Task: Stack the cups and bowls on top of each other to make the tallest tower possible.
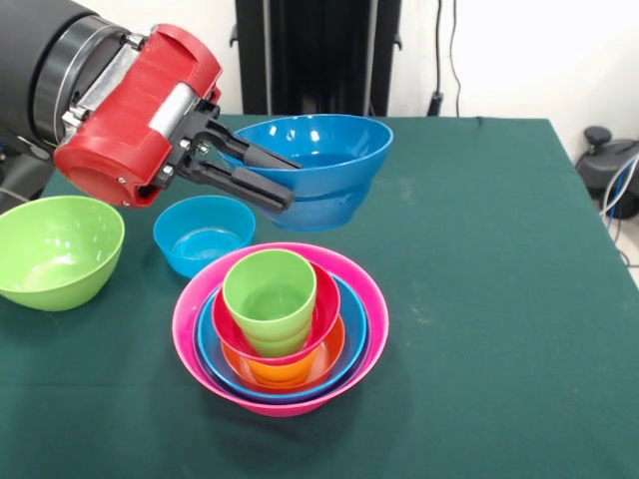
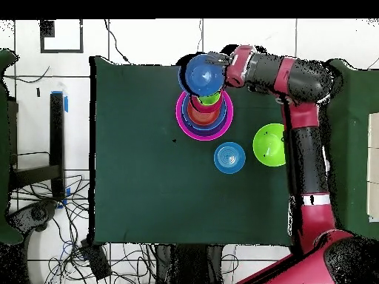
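Note:
The tower [image 1: 281,329] stands at the table's middle. Its big pink bowl [image 1: 190,299] is outermost, holding a blue bowl [image 1: 351,349], an orange piece [image 1: 290,371], a red-pink bowl [image 1: 324,299] and the lime green cup [image 1: 268,289] on top. My gripper [image 1: 285,182] is shut on the rim of a large blue bowl [image 1: 329,170], one finger inside and one outside, holding it high above the tower's near side. In the overhead view this bowl [image 2: 203,72] overlaps the tower's edge [image 2: 181,118], with the gripper [image 2: 220,70] beside it. The orange piece can be made out.
A small sky-blue bowl [image 1: 203,235] stands left of the tower, but to its lower right in the overhead view [image 2: 229,157]. A lime green bowl [image 1: 55,249] stands at the left table edge, but at the right edge in the overhead view [image 2: 270,144]. The green table [image 1: 499,299] extends to the right.

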Tool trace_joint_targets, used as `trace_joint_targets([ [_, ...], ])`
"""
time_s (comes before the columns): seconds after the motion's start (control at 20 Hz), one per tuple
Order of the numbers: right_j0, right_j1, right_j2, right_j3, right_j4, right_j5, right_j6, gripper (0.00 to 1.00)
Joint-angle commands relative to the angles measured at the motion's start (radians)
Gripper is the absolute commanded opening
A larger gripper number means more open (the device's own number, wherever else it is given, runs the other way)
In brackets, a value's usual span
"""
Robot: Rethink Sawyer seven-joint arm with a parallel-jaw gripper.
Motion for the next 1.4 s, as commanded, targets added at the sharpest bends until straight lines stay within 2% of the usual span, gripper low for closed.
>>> trace_joint_targets([
  [0.05, 0.050, 0.040, -0.077, -0.083, -0.048, 0.095, -0.328, 0.00],
  [0.5, 0.065, 0.036, -0.089, -0.120, -0.046, 0.148, -0.351, 0.00],
  [1.4, 0.087, 0.063, -0.088, -0.189, -0.030, 0.187, -0.411, 0.00],
])
